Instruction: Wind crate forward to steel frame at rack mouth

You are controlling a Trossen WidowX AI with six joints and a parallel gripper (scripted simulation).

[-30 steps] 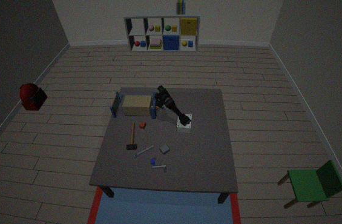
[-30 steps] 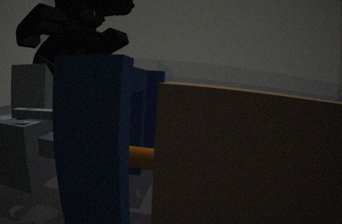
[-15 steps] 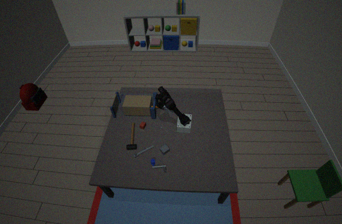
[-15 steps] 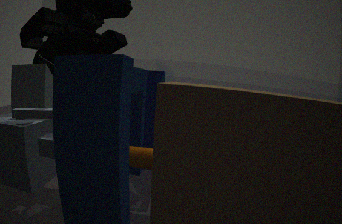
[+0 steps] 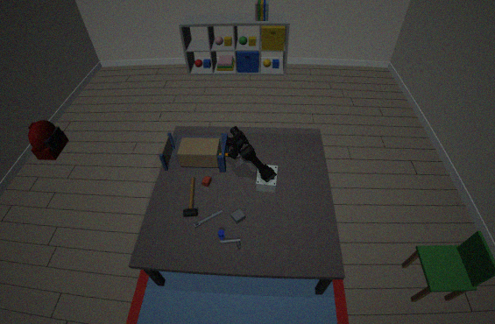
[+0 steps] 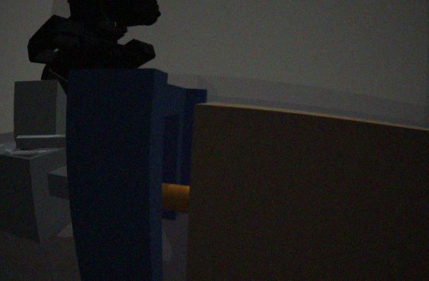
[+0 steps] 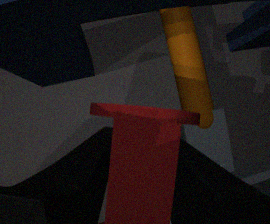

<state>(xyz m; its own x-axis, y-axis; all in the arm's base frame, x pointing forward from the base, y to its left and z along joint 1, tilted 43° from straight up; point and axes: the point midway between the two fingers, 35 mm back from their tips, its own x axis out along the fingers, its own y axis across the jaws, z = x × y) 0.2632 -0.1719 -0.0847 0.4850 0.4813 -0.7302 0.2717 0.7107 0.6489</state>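
Note:
The tan crate (image 5: 199,151) (image 6: 312,190) sits behind the blue steel frame (image 5: 222,164) (image 6: 111,159) and looks flat. A narrow gap shows between crate front and frame in the exterior view. An orange rod-like link (image 6: 175,197) (image 7: 188,60) spans it and also shows in the wrist view. The cubby's clear panel (image 6: 255,85) shows faintly. My gripper (image 7: 136,139) is shut on the red grip of the winch handle, just outside the frame; its fingertips are hidden in the exterior view. A grey bar (image 6: 40,142) lies over the grey winch body (image 6: 10,178). The key's seat is hidden.
A second blue frame (image 5: 167,151) stands at the crate's far end. A red block (image 5: 206,180), mallet (image 5: 192,193), wrench (image 5: 208,218), grey block (image 5: 238,215), blue piece (image 5: 221,234) and small bent tool (image 5: 229,241) lie on the bench. The arm's white base (image 5: 266,187) stands right.

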